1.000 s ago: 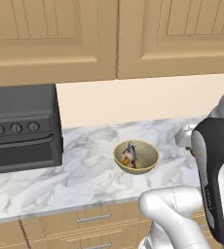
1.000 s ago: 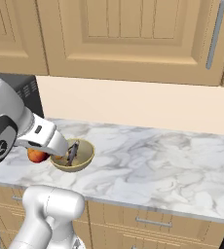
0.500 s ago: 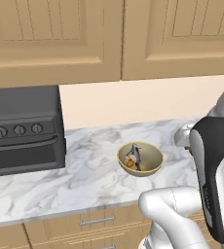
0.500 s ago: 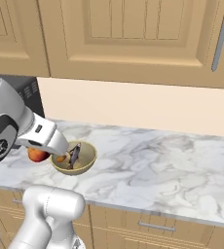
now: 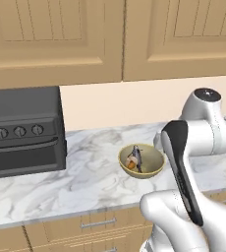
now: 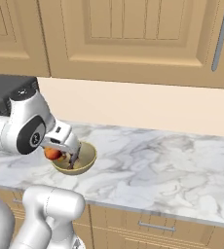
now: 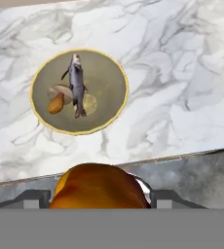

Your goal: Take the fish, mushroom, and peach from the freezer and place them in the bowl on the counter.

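Note:
The olive-yellow bowl (image 7: 110, 72) sits on the marble counter (image 7: 182, 73). In it lie the dark fish (image 7: 77, 82) and the pale mushroom (image 7: 59, 97). My gripper (image 7: 100, 197) is shut on the orange peach (image 7: 98, 188), which hides most of its fingers. In the right base view the peach (image 6: 50, 153) hangs in the gripper (image 6: 54, 151) just left of the bowl (image 6: 88, 158), about level with its rim. The left base view shows the bowl (image 5: 154, 165) with the fish (image 5: 135, 158) beside my arm. The freezer is out of view.
A black oven-like appliance (image 5: 21, 130) stands on the counter (image 5: 85, 182) to the left of the bowl. Tan wall cabinets (image 5: 110, 39) hang above, and drawers (image 5: 95, 224) lie below the counter's edge. A long grey handle (image 6: 222, 34) is at the upper right.
The arm has swung so that the peach moved right, closer to the bowl's left rim. The grip has not changed, and the bowl's contents lie as before.

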Available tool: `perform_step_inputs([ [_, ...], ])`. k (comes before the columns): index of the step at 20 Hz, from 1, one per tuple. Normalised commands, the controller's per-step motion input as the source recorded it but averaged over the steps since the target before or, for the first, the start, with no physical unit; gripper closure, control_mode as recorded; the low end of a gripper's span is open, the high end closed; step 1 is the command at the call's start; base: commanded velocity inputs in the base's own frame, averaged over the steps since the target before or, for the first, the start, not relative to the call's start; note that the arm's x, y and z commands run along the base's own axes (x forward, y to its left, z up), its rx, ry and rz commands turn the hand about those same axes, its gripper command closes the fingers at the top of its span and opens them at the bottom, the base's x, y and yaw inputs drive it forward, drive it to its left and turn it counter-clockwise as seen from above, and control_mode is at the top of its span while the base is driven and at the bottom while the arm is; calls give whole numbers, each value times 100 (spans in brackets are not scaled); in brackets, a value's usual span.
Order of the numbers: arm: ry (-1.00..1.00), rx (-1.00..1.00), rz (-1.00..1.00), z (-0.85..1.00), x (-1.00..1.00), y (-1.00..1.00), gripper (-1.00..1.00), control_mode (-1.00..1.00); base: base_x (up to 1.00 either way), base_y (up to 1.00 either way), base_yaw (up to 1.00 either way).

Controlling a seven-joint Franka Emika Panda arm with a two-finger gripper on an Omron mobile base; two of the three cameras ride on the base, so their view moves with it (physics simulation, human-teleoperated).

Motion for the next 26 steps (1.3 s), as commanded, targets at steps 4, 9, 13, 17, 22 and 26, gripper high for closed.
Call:
perform_step_inputs([
  [4,18,5,0,-83,95,4,100,-100,0,0,0],
  [9,15,6,0,-78,92,0,100,-100,0,0,0],
  [13,7,0,0,-60,100,1,100,-100,0,0,0],
  [17,9,0,0,-43,79,0,100,-100,0,0,0],
  [22,10,0,0,-48,68,0,100,-100,0,0,0],
  [26,2,0,0,-36,59,-1,100,-100,0,0,0],
])
